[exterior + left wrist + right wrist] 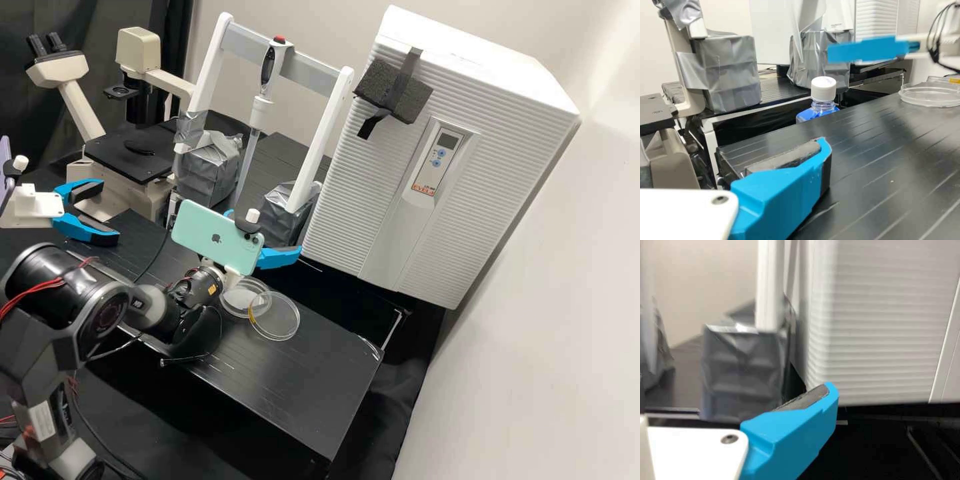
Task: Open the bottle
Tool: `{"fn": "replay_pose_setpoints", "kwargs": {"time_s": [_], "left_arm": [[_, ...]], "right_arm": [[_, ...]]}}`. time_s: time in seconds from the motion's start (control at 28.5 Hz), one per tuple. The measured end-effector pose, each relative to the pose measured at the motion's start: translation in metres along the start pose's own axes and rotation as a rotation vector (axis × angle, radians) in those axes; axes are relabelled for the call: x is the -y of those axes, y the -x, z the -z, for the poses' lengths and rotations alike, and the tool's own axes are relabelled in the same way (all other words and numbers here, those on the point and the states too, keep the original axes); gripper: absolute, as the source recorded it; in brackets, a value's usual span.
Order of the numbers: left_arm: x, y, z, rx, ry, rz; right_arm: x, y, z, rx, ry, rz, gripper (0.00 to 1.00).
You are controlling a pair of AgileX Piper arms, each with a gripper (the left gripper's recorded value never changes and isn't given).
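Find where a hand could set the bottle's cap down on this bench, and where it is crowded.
Free: the bare bench between the petri dishes and its near corner; the strip between the dishes and the white cabinet. Crowded: around the bottle, between taped block and phone.

Bottle (822, 97) beside bench (890, 150), dishes (270, 313) on bench
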Motion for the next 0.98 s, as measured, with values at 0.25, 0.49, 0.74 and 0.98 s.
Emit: {"fn": "replay_pose_setpoints", "kwargs": {"time_s": [0.25,0.49,0.74,0.98], "left_arm": [[0.000,0.0000,0.000,0.000,0.000,0.000],[0.000,0.0000,0.000,0.000,0.000,0.000],[0.000,0.0000,0.000,0.000,0.000,0.000],[0.000,0.0000,0.000,0.000,0.000,0.000]], "right_arm": [[-0.002,0.020,0.024,-0.138,0.011,-0.027,1.00],[0.016,0.028,0.038,-0.200,0.051,0.035,1.00],[0.030,0.031,0.047,-0.223,0.113,0.064,1.00],[0.045,0.029,0.046,-0.209,0.122,0.113,1.00]]}}
